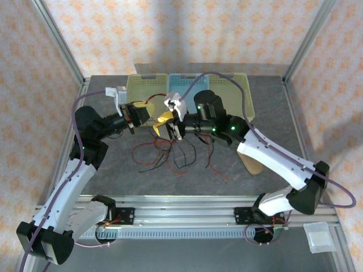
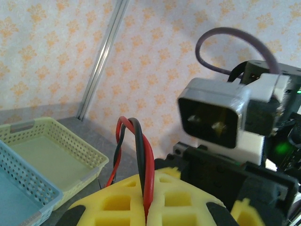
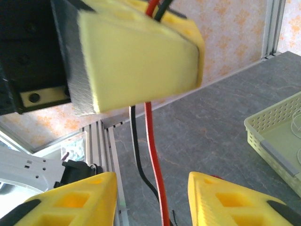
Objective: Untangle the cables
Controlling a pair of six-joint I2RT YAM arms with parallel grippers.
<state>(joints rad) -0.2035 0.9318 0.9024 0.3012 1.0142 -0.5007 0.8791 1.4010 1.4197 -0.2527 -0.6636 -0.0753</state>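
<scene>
**Tangle of red and black cables (image 1: 170,154)**

Thin strands sprawl looped on the grey table (image 1: 266,113). The left wrist view shows the left gripper (image 2: 145,209) clamped on a red-and-black loop. The right wrist view shows the right gripper (image 3: 151,197) spread wide, with strands hanging between its fingers, touching neither.

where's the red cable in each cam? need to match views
Top external: red cable, centre, trailing onto the table.
Left wrist: red cable, bottom centre, looped.
Right wrist: red cable, centre, hanging vertically.
Shared landmark: black cable beside it.
</scene>
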